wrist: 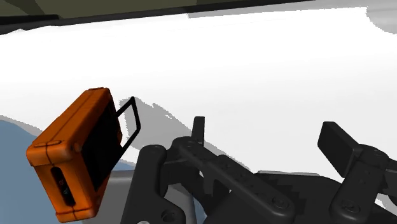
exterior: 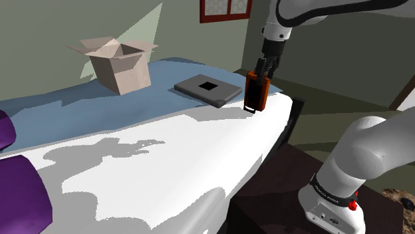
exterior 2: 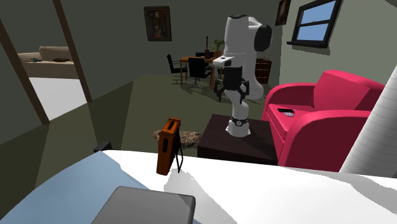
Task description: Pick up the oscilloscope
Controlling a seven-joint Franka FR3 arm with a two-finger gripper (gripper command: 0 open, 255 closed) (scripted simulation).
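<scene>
- Bed (exterior: 166,153) fills the foreground, white sheet beside blue.
- Oscilloscope (exterior: 256,93), orange with a black face, stands upright on the bed's edge.
- Claw (wrist: 266,130) is wide and empty, with the oscilloscope off beside it.
- Step looks like approach; next, centre over the casing, descend, close.
- Shoulder view overlaps them; contact unclear.

Home, white bed (exterior: 166,174), red sofa (exterior 2: 326,109), dining table (exterior 2: 191,60), framed picture (exterior 2: 157,23)

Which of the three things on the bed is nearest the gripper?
The orange oscilloscope, upright at the bed's edge; the flat grey slab and the open cardboard box sit farther off.
</scene>
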